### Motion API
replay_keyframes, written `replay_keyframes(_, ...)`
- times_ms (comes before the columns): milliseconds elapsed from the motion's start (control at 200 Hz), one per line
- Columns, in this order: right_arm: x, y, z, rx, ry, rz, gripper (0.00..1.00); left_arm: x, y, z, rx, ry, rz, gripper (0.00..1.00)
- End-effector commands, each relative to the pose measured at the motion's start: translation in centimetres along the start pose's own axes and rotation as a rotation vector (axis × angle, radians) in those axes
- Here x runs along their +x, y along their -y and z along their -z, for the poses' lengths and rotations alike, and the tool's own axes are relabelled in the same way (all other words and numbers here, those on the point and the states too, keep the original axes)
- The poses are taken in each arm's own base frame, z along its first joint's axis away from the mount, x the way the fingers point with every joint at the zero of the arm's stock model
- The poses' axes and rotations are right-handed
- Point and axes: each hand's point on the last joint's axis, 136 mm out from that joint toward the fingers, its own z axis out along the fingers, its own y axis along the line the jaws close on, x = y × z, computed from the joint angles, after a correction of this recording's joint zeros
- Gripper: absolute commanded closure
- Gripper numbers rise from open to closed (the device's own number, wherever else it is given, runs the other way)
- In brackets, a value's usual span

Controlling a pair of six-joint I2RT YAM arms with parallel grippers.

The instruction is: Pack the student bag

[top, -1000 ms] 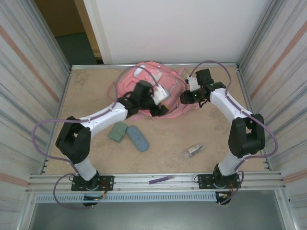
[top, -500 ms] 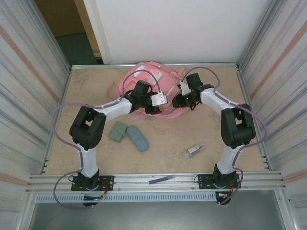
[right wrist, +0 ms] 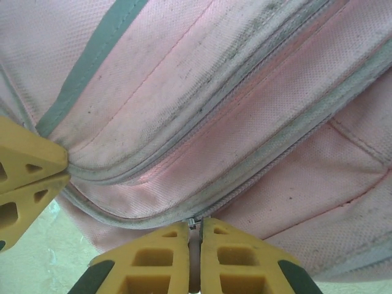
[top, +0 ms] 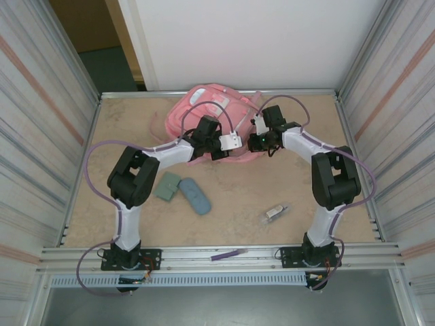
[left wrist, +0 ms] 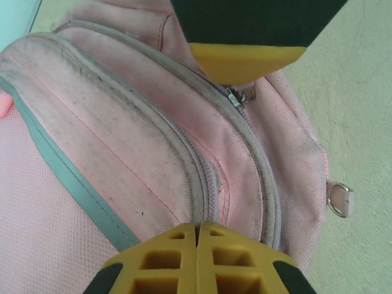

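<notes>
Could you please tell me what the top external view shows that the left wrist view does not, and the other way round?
Overhead, beyond the wrist camera's frame: the green case, the blue-grey pouch beside it and a small clip-like item further right. Left wrist, too fine for the overhead: a zipper pull, a metal ring at the bag's edge, and the left tool with its fingers shut together. Both: the student bag lying on the tan table.

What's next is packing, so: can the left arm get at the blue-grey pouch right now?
Probably not yet. The way looks free, with the blue-grey pouch lying uncovered near that arm, but the left gripper looks shut on the student bag and would have to let go first.
</notes>
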Motion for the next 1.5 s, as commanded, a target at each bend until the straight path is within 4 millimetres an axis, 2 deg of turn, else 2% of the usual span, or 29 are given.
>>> replay_keyframes(0,0.4,-0.9,1.5,-0.017,0.014,0.063,0.97,-2.3,-4.2,3.6,-0.097,0.041,0.049,1.0)
replay_keyframes(241,-0.1,-3.8,3.3,-0.112,0.077,0.17,0.98,-5.4,-6.7,7.2,-0.09,0.154,0.162,1.0)
replay_keyframes(426,-0.4,-7.9,5.0,-0.244,0.147,0.249,0.96,-7.2,-7.8,8.8,-0.067,0.201,0.258,1.0)
replay_keyframes(551,-0.4,-10.9,6.0,-0.299,0.207,0.337,0.95,-7.7,-7.9,8.4,-0.061,0.195,0.28,1.0)
replay_keyframes(692,-1.0,-12.0,6.7,-0.3,0.27,0.326,0.95,-7.9,-9.1,7.8,-0.069,0.21,0.407,1.0)
replay_keyframes(847,-0.9,-12.6,6.0,-0.28,0.282,0.339,0.95,-8.6,-9.9,7.4,-0.059,0.241,0.542,1.0)
replay_keyframes(917,-0.8,-12.3,5.6,-0.258,0.28,0.335,0.95,-9.0,-9.6,7.3,-0.012,0.275,0.581,0.82)
replay_keyframes(987,-0.8,-11.6,5.4,-0.234,0.284,0.327,0.95,-8.8,-9.4,7.8,0.021,0.284,0.607,0.75)
replay_keyframes(1037,-0.9,-11.2,5.5,-0.227,0.275,0.318,0.95,-7.3,-9.8,8.5,-0.008,0.252,0.647,0.69)
replay_keyframes(1097,-1.0,-10.6,5.9,-0.206,0.273,0.304,0.95,-4.2,-11.1,10.0,-0.092,0.192,0.747,0.63)
replay_keyframes(1163,-1.0,-10.2,6.1,-0.194,0.278,0.297,0.95,0.5,-12.8,12.2,-0.219,0.129,0.917,0.59)
replay_keyframes(1233,-1.1,-9.8,6.3,-0.187,0.274,0.288,0.95,6.8,-13.8,14.5,-0.357,0.044,1.155,0.62)
replay_keyframes(1283,-1.3,-9.3,6.6,-0.172,0.266,0.27,0.95,10.8,-13.6,15.8,-0.405,0.001,1.315,0.62)
replay_keyframes(1338,-1.6,-8.6,6.8,-0.152,0.26,0.242,0.96,14.0,-12.9,16.5,-0.391,-0.005,1.453,0.62)
replay_keyframes(1408,-2.0,-8.0,6.9,-0.162,0.263,0.211,0.95,16.5,-12.1,16.6,-0.373,-0.019,1.564,0.59)
replay_keyframes(1493,-2.4,-7.5,7.0,-0.189,0.258,0.164,0.95,16.6,-11.4,15.7,-0.324,-0.017,1.518,0.55)
